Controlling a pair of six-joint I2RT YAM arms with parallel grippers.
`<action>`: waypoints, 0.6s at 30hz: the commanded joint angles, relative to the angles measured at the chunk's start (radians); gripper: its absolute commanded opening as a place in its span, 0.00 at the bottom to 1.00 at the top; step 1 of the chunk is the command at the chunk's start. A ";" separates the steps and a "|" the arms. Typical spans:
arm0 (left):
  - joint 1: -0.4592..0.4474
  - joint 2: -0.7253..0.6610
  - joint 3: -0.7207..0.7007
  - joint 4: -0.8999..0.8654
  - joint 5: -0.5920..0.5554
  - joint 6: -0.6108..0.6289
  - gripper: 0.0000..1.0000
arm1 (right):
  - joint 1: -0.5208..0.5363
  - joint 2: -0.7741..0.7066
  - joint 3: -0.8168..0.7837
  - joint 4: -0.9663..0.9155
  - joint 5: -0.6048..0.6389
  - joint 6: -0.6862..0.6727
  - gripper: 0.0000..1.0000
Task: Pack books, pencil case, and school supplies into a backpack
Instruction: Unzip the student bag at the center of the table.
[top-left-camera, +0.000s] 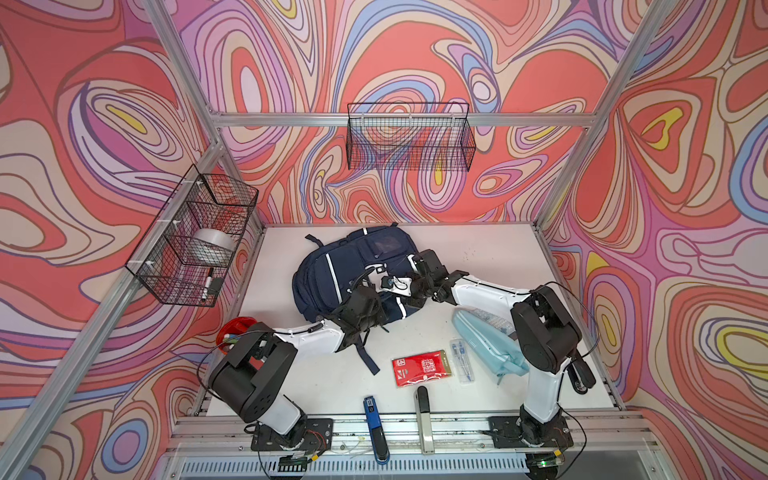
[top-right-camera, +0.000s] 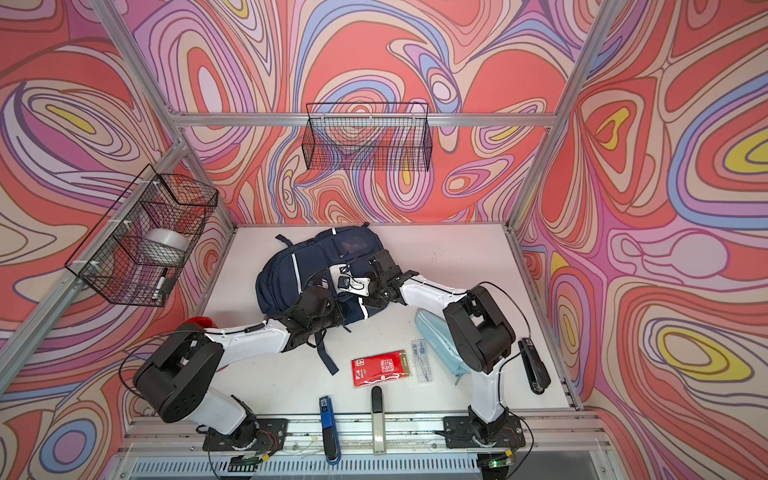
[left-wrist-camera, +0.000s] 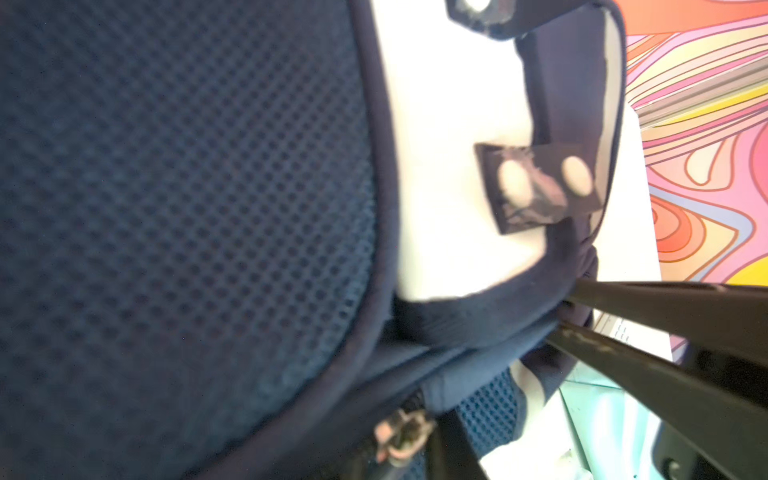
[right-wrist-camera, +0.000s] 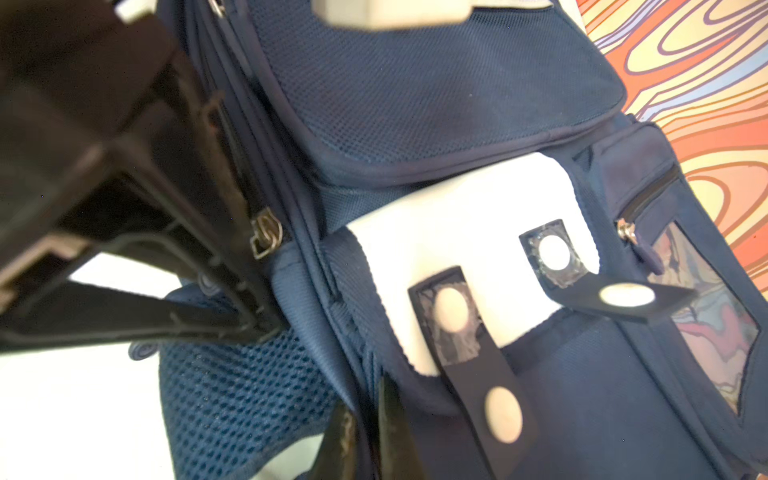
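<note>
The backpack (top-left-camera: 313, 282) is navy with white stripes and a white patch. The packet (top-left-camera: 419, 366) is red with white print, the pencil case (top-left-camera: 486, 343) light blue.

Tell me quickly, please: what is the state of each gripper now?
Left gripper: closed on a fabric edge of the backpack.
Right gripper: closed, also pinching backpack fabric.

Left arm (top-left-camera: 307, 332): elbow was folded up near its base; forearm reached toward 2 o'clock in both top views.
Left gripper (left-wrist-camera: 559, 319): fingers were almost together, pinching a fold of the backpack (left-wrist-camera: 187, 208).
Right arm (top-left-camera: 482, 291): elbow was high; forearm reached toward 10 o'clock.
Right gripper (right-wrist-camera: 368, 403): fingers were close together, clamped on a backpack edge.
Wrists: near each other; the left sat at 8 o'clock of the right.
</note>
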 joint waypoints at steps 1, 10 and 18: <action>0.002 -0.010 0.025 -0.016 -0.023 0.020 0.05 | -0.001 -0.032 -0.025 -0.053 -0.037 0.044 0.00; 0.061 -0.097 -0.007 -0.129 -0.002 0.052 0.00 | -0.039 -0.019 -0.050 -0.036 0.035 0.023 0.00; 0.128 -0.199 -0.020 -0.237 0.008 0.116 0.00 | -0.046 -0.032 -0.071 -0.036 0.045 0.004 0.00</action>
